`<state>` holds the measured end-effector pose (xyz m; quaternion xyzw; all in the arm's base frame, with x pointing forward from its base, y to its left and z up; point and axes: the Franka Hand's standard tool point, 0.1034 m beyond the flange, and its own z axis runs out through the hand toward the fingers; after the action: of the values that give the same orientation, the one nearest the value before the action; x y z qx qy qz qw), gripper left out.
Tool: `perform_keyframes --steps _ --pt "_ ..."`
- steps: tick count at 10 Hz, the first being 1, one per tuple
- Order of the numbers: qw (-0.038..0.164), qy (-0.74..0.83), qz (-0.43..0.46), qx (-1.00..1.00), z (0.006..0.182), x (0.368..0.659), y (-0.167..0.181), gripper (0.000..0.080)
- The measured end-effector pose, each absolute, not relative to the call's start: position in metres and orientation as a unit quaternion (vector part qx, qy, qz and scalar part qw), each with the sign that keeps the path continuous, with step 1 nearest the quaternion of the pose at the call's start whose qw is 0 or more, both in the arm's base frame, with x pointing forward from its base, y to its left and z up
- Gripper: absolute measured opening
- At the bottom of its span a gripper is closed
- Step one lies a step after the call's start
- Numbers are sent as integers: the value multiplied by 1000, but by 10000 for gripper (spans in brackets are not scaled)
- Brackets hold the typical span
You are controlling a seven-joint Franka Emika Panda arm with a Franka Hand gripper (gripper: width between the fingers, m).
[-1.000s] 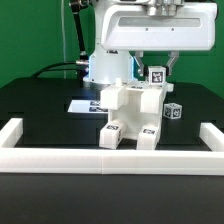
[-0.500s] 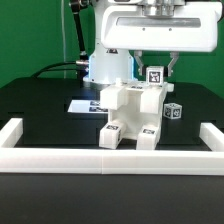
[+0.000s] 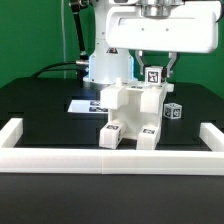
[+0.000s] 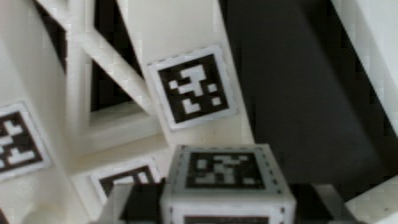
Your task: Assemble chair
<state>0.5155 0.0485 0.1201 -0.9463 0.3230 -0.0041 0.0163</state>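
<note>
The partly joined chair (image 3: 128, 108) stands mid-table: a white blocky body with two tagged legs at the front. My gripper (image 3: 156, 70) hangs over the chair's upper corner on the exterior view's right, shut on a white tagged piece (image 3: 156, 76) that rests against the top of the chair. In the wrist view this piece (image 4: 222, 172) sits between my dark fingers (image 4: 139, 203), its tag facing the camera, and my gripper (image 4: 221, 202) clamps its sides. Beyond it I see slotted chair panels (image 4: 107, 90) bearing tags.
A small loose tagged block (image 3: 174, 111) lies on the black table at the exterior view's right of the chair. The marker board (image 3: 84, 105) lies flat behind the chair at the left. A low white border rail (image 3: 110, 161) runs along the front and both sides.
</note>
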Motion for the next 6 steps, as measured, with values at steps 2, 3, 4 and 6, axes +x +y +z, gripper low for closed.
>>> perform_keyframes --steps 2,3,4,6 --pt "20 379 -2 -925 120 515 50 288" --pt "21 398 -1 -917 120 515 50 288" --pt "24 435 1 -900 120 515 51 288" --pt "26 475 3 -879 120 515 52 288"
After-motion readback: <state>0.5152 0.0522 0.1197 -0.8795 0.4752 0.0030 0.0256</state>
